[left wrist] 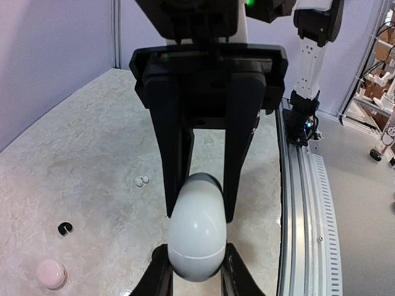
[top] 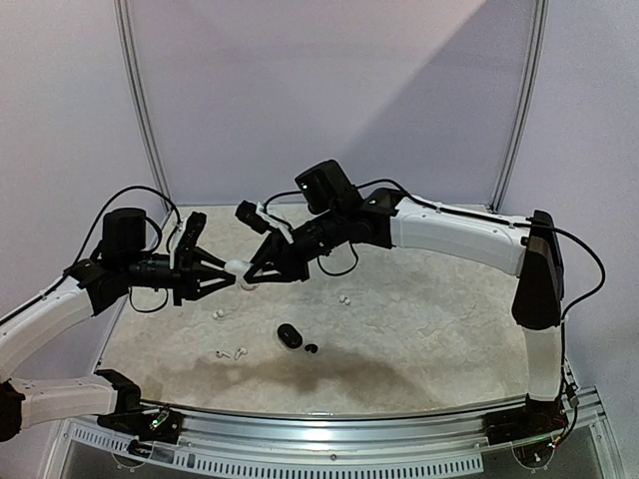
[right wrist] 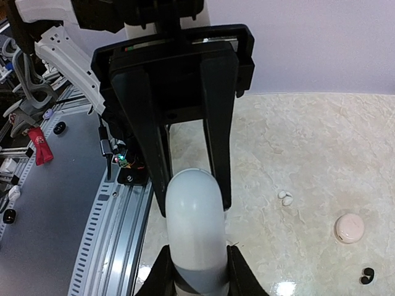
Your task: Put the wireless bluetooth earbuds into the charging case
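Note:
A white pebble-shaped charging case hangs in mid-air above the table, lid closed, held from both ends. My left gripper is shut on its rounded end. My right gripper is shut on the opposite end, fingers pressed to both sides of the case. On the table lie the earbuds: a white pair, another white pair, two pale ones and a black one. The wrist views show a white pair, a black bud, another white pair and a black bud.
A black case lies near the black bud. A pink case sits on the marbled tabletop, the same pink case showing in the right wrist view. A metal rail runs along the near edge.

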